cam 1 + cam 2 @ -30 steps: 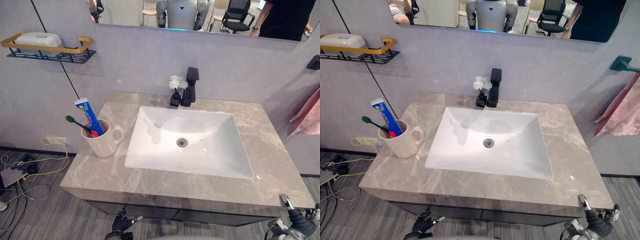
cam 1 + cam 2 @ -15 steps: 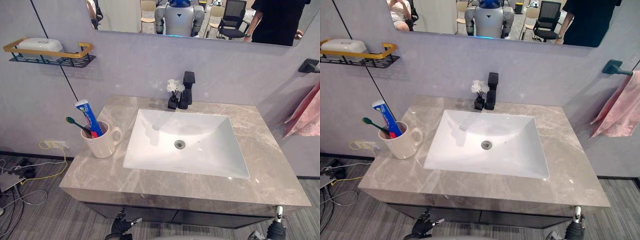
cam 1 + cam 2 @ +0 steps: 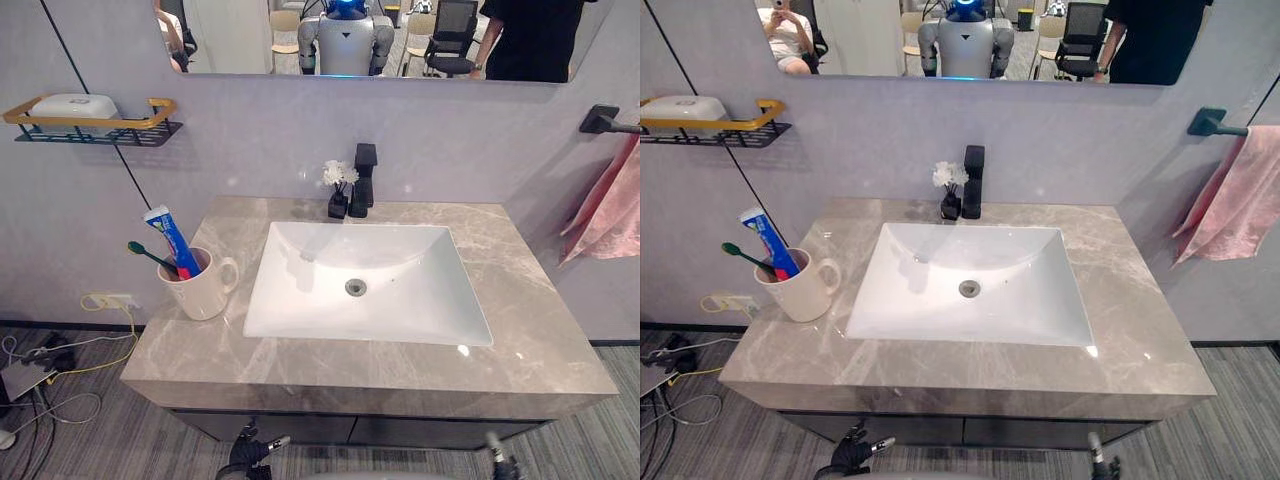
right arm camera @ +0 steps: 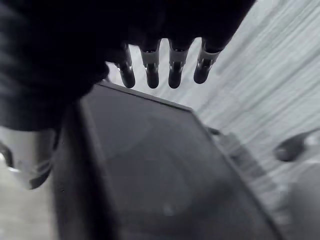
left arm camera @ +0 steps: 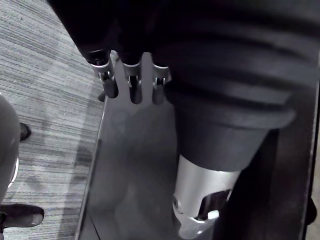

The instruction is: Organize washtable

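Changed: the right hand has sunk. A second ago it stood up by the counter's front corner at five o'clock; now it hangs below the edge, against the dark cabinet.
Right hand: fingers straight and side by side, nothing in them.
Left hand: low under the front edge at seven o'clock, about where it was, with fingers loose and straight, empty too.
View: the whole picture has slid, showing more mirror and more of the towel at two o'clock. That is the head lifting, not the things moving.
Mug: upright on the counter at nine o'clock of the sink, handle toward the basin, in the same spot as before.
Toothbrush and toothpaste: both stand in the mug, leaning out toward ten o'clock.
Faucet: at twelve o'clock, the little flowers just beside it.
Shelf: on the wall at ten o'clock, soap dish on it.
Meaning: nothing lies loose on the counter, and both hands hang clear of it (rather like someone stepping back to look). I'd judge the tidying done, or nearly so.
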Tool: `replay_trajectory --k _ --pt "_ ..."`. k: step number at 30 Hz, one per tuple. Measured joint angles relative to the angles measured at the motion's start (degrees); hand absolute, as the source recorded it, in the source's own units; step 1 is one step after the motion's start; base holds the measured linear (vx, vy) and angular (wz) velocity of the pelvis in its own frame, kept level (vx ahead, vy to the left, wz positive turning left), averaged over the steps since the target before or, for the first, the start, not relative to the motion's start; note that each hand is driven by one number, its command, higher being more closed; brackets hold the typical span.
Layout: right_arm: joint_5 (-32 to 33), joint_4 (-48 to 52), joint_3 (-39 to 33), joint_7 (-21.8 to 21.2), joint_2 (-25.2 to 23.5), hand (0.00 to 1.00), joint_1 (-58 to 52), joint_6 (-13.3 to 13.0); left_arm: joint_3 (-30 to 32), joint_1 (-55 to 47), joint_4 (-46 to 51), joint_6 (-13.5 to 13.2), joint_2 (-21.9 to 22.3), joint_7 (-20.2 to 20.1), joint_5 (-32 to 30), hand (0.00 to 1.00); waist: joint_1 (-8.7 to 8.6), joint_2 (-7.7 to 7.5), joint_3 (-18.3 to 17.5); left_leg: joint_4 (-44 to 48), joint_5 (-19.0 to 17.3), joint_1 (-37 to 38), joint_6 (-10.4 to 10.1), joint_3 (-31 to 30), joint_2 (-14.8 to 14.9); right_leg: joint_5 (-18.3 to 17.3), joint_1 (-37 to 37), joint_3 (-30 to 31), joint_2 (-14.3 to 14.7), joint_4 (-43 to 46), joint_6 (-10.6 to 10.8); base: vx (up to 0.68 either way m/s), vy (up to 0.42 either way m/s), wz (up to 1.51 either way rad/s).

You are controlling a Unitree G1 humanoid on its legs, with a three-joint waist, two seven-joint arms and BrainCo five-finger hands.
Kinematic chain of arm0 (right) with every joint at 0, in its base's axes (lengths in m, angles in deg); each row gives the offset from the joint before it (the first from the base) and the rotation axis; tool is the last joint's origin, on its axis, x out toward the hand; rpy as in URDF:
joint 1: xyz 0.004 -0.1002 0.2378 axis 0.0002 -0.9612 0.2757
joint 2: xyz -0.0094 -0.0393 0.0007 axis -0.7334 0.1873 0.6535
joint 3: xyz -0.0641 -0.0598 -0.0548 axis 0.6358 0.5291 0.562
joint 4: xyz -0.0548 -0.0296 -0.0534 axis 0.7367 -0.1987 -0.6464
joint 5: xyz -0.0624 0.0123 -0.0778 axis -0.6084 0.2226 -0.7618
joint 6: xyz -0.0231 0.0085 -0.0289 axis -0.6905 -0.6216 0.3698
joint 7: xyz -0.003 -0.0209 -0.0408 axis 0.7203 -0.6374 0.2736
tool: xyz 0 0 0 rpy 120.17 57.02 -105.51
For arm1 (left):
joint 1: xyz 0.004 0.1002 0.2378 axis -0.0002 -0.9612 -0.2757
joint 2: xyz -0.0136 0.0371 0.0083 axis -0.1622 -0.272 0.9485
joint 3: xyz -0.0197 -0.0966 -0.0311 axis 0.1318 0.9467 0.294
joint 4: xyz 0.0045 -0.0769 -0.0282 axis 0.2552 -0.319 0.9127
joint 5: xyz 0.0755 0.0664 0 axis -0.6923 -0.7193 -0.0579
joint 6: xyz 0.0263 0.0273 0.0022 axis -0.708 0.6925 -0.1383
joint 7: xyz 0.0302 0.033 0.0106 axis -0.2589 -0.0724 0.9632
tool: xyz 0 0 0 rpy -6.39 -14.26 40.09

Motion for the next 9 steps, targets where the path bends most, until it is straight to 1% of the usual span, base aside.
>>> replay_trajectory --k 2,3,5,7,9 --pt "-1.20 -2.18 -0.01 -0.18 0.46 0.00 1.08 0.21 -0.17 0.40 -0.66 -0.16 -0.43 0.00 -0.29 0.00 -0.13 -0.14 0.28 -0.19 0.26 -0.03 0.04 -1.13 -0.32 0.01 0.15 -0.95 -0.19 -0.14 0.00 -0.01 -0.006 0.18" --pt "-2.41 -3.56 0.05 -0.38 0.67 0.00 1.74 0.21 -0.33 0.65 -0.81 -0.28 -0.82 0.02 -0.56 0.00 -0.12 -0.73 0.61 -0.54 0.57 0.07 0.02 -1.92 -0.49 0.00 0.56 -1.54 -0.40 -0.36 0.01 0.00 -0.008 0.34" --pt "-3.51 -5.83 0.85 -1.23 1.34 0.00 3.06 0.40 -1.04 1.46 -1.56 -0.36 -1.64 0.06 -0.59 0.00 -0.07 -1.07 1.22 -0.69 0.91 0.15 0.34 -3.39 -0.73 0.05 1.22 -2.80 -0.72 -1.10 0.05 0.01 -0.004 0.40" --pt "-5.48 -8.37 1.71 -1.60 2.14 0.00 4.67 1.27 -1.52 2.20 -1.85 -0.39 -2.18 0.08 -0.76 0.00 0.13 -1.67 2.06 -0.71 1.05 0.23 0.42 -4.60 -0.97 0.09 2.05 -3.67 -0.89 -1.64 0.07 0.01 -0.002 0.31" --pt "-5.51 -9.56 1.79 -1.88 2.39 0.00 5.41 1.39 -1.54 2.40 -2.03 -0.41 -2.36 0.09 -1.02 0.00 0.09 -1.78 2.35 -0.73 1.08 0.13 0.47 -5.24 -1.13 0.17 2.46 -4.22 -0.96 -2.24 0.16 -0.01 -0.004 0.14"
